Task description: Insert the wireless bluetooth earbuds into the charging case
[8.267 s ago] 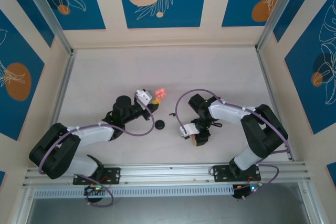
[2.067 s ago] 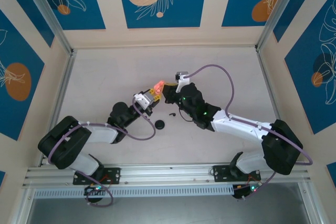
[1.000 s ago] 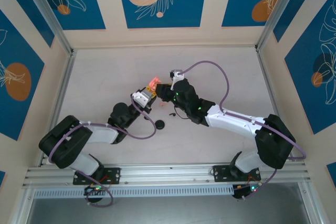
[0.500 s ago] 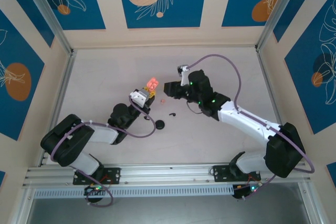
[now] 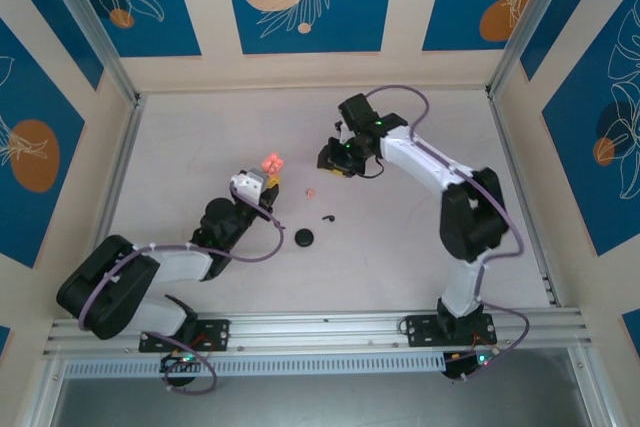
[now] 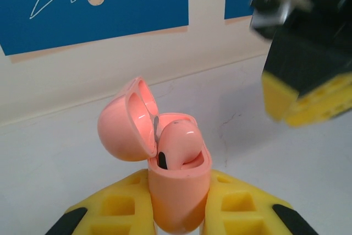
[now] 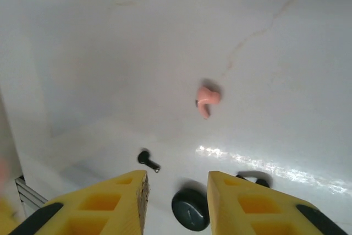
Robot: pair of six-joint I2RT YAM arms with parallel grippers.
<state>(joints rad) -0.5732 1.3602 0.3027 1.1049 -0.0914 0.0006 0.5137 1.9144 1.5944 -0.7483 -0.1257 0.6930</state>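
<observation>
Seen from overhead on my remote feed, the left tool (image 5: 262, 173) is clamped on the pink charging case (image 5: 270, 161), holding it above the pale desk (image 5: 200, 137) left of centre. On the left wrist camera the case (image 6: 177, 188) stands upright between the yellow fingers (image 6: 113, 207) of that tool (image 6: 177, 213). Its lid (image 6: 127, 122) is swung back toward 10 o'clock, and one pink bud (image 6: 182, 140) sits in a well inside. I cannot tell whether a second well beside it is filled.

At 3 o'clock of the case, well apart from it, the right tool (image 5: 335, 157) hangs over the desk with its jaws apart and nothing between them. It shows as a blurred black and yellow block (image 6: 300, 64) at the upper right of the left wrist view.

A loose pink bud (image 5: 311, 190) lies on the desk at 4 o'clock of the case. A black bud (image 5: 328, 217) lies near it at 5 o'clock, and a round black disc (image 5: 303, 237) lies at 7 o'clock of the black bud.

The right wrist camera looks down past that tool's parted fingers (image 7: 113, 199) and the gap between them (image 7: 177, 196). The loose pink bud (image 7: 208, 98) lies beyond the tips, the black bud (image 7: 148, 160) closer in toward 8 o'clock of it, and the disc (image 7: 191, 208) shows in the gap. None of these three touches either tool.
</observation>
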